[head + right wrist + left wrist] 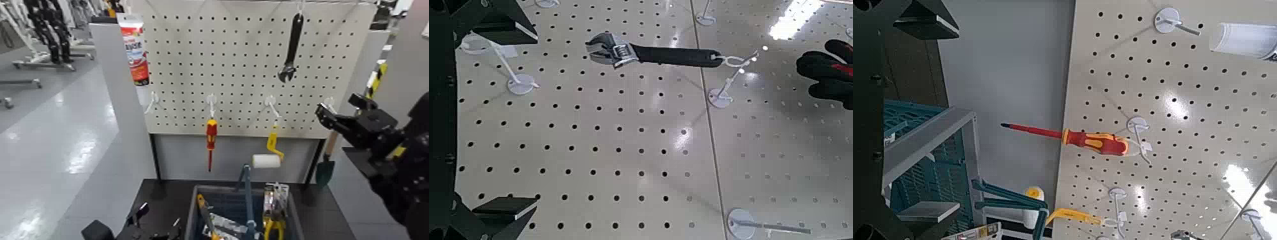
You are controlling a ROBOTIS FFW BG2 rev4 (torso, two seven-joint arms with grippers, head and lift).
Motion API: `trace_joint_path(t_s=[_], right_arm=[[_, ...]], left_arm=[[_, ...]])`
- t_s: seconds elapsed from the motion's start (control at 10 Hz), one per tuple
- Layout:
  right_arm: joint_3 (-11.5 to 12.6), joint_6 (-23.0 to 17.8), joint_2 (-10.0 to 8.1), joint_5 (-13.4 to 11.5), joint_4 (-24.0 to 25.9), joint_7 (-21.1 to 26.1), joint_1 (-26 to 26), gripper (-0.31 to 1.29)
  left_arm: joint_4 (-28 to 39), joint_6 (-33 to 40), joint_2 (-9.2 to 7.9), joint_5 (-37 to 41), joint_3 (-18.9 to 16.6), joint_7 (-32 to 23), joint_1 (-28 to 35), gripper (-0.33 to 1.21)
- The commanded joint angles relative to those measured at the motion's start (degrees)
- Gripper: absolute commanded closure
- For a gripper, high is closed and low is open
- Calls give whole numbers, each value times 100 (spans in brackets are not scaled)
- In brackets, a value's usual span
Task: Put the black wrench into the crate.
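The black wrench (292,48) hangs jaw down from a hook at the top right of the white pegboard (242,64). It also shows in the right wrist view (664,53), still on its hook. My right gripper (327,116) is raised at the pegboard's lower right, below and to the right of the wrench and apart from it. Its fingers (499,20) are spread wide and empty. The grey-blue crate (193,210) with its upright handle stands on the dark table below the board. My left gripper (137,216) is low, left of the crate (928,135), open and empty.
On the board hang a red-and-yellow screwdriver (210,137), a yellow-handled paint roller (268,156), a green trowel (325,167) and an orange-and-white tube (134,48). Yellow-handled pliers (274,223) and other tools lie in the crate. A black glove (829,70) hangs near the wrench.
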State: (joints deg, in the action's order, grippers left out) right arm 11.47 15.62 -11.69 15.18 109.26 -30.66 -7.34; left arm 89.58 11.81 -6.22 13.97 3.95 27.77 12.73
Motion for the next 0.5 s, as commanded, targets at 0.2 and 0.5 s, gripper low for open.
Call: trace_joint_path(t_s=[0.2, 0.5], right_arm=[[-206, -24, -97, 284, -660, -406, -839, 15], [-523, -68, -141, 547, -1319, -810, -1560, 15]], left_arm=[[-20, -3, -29, 1, 45, 0, -51, 9], [-29, -3, -38, 1, 53, 0, -60, 9]])
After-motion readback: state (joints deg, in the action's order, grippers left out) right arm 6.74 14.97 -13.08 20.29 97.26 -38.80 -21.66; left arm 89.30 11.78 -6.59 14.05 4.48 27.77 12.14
